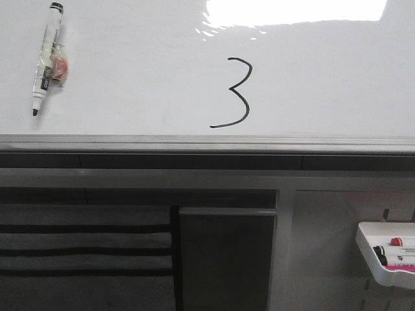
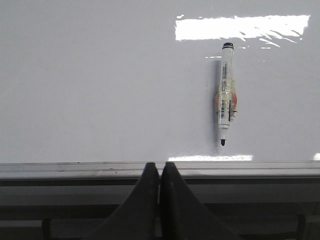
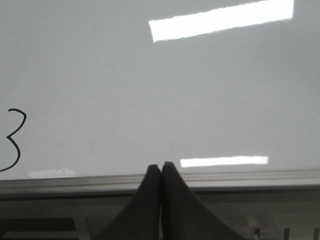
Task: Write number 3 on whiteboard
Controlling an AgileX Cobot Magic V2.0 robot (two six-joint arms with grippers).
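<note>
Currently, the number 3 (image 1: pixel 235 92) sits center on the whiteboard (image 1: pixel 130 78); marker (image 1: pixel 47 58) upper left; left pincer (image 2: pixel 159 172) and right pincer (image 3: pixel 161 172) clenched, empty.

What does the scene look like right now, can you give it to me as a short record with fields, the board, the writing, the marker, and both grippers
whiteboard: glossy white, grey edge strip along its near side, bright light glare
3: drawn in black ink near the middle, tail sweeping left
marker: uncapped, lying on the board at the left, tip toward the edge strip, held by nobody
left gripper: shut, empty, at the board's edge, apart from the marker
right gripper: shut, empty, at the board's edge, right of the 3
tray: lower right, holds more markers
</note>
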